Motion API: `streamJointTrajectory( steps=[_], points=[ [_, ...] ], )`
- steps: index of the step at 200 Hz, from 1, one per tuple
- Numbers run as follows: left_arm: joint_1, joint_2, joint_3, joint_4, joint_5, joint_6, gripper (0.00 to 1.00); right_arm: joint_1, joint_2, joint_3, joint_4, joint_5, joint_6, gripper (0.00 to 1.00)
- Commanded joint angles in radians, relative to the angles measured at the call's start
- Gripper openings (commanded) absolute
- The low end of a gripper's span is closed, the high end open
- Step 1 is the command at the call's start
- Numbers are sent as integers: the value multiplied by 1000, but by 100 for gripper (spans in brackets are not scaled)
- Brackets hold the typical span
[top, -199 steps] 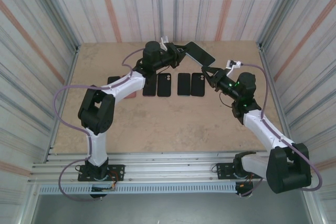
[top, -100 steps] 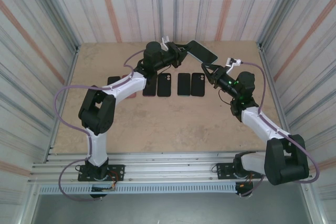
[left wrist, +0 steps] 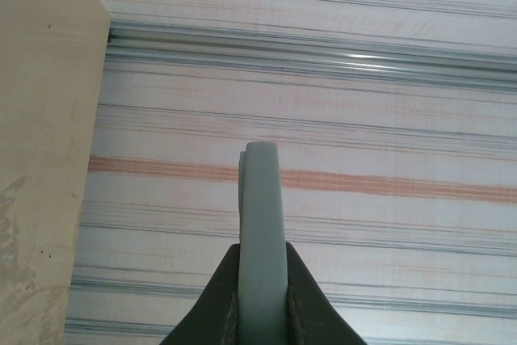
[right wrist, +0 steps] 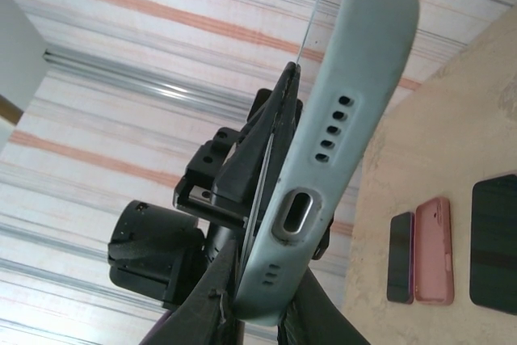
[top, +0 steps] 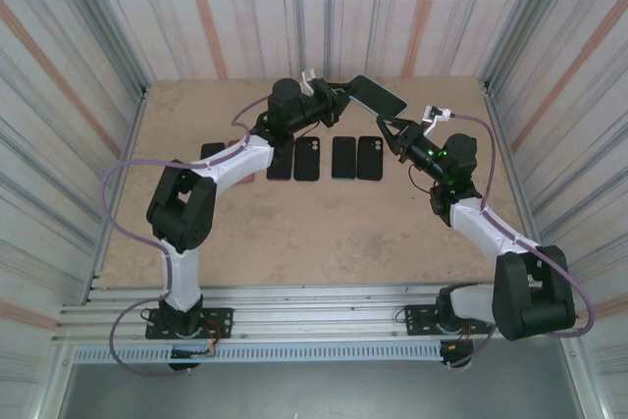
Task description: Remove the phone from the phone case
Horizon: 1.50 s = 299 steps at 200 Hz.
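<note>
Nearest, a row of spare phones (top: 307,159) lies unmoved across the middle of the table (top: 294,233), with a pink case (right wrist: 434,250) at the row's left end. Just beyond, the right gripper (top: 389,130) has edged toward the far edge over the last second, its fingers drawn narrow on the port end of the grey-green phone case (right wrist: 355,94), which now sits slightly farther back. The phone (top: 376,95) remains seated in the case, held aloft near the far edge, while the left gripper (top: 336,97) stays clamped on the case's opposite end.
</note>
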Motion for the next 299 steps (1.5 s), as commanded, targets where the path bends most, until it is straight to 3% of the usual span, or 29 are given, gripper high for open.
streamJointTrajectory(
  steps=[1, 65, 112, 191, 249, 273, 299],
  points=[
    [-3, -57, 0, 108, 1, -87, 1, -5, 6, 29, -27, -41, -73, 16],
    [-6, -50, 3, 141, 0, -154, 1, -18, 10, 38, -69, -86, -150, 14],
    [-8, -54, 5, 161, -1, -188, 0, -31, -7, 94, -273, -166, -372, 12],
    [-8, -60, 18, 184, 21, -224, 0, -78, -4, 151, -556, -187, -620, 8],
    [0, -61, 29, 179, 47, -172, 0, -97, 26, 131, -439, -189, -500, 10],
    [12, -68, 27, 169, 72, -103, 0, -109, 34, 125, -349, -201, -407, 16],
    [36, -82, 23, 126, 122, 22, 0, -113, 27, 176, -432, -242, -471, 28]
  ],
)
